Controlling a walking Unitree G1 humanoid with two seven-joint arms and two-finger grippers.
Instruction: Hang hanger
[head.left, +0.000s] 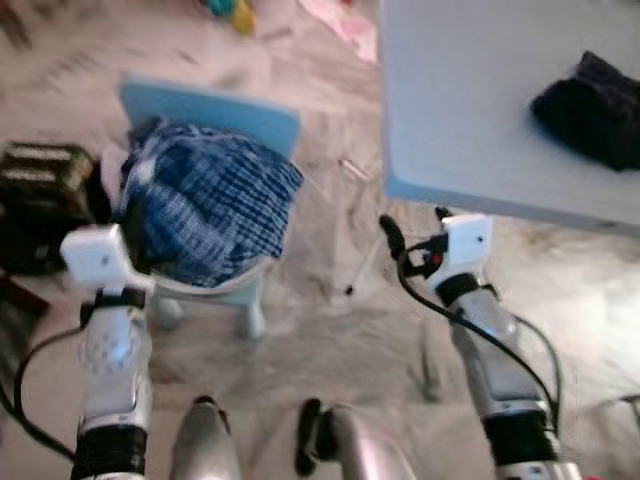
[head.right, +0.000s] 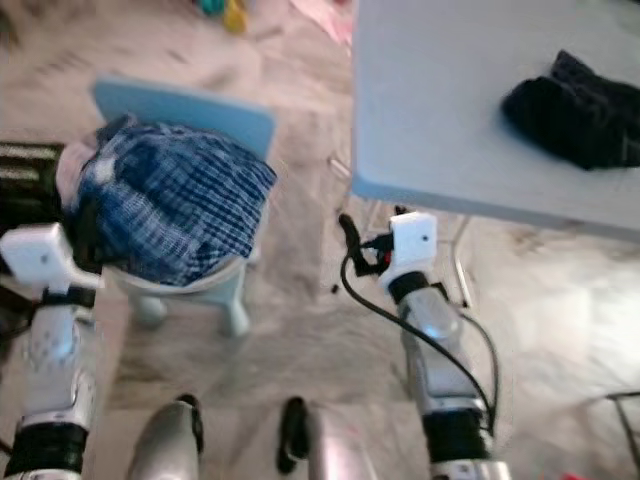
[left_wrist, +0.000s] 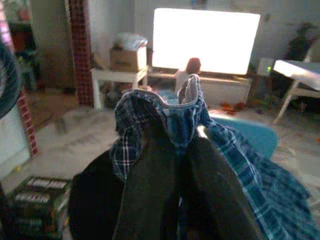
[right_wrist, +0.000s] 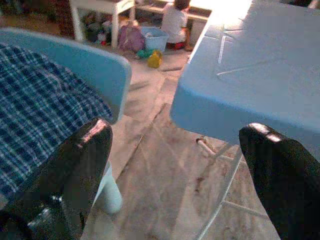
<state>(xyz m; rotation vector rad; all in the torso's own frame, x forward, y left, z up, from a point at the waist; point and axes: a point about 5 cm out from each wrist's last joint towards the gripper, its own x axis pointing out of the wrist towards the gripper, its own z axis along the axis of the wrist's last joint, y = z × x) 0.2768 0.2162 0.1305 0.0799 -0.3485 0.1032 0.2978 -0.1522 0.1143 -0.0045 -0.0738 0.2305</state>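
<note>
A blue plaid shirt (head.left: 205, 205) lies heaped on the seat of a small light-blue chair (head.left: 215, 112). My left gripper (left_wrist: 179, 131) is at the shirt's left side, shut on a fold of the plaid shirt near its collar (left_wrist: 175, 102), which stands up between the two black fingers. My right gripper (head.left: 415, 226) hovers open over the floor between the chair and the light-blue table (head.left: 470, 110), just below the table's near corner, with nothing between its fingers (right_wrist: 82, 160).
A dark garment (head.left: 595, 105) lies on the table's right side. A black box (head.left: 40, 190) stands left of the chair. Thin white table legs (right_wrist: 227, 182) run under the table. Toys (right_wrist: 154, 59) and a seated person (right_wrist: 175, 20) are farther off. My own legs (head.left: 200, 445) show below.
</note>
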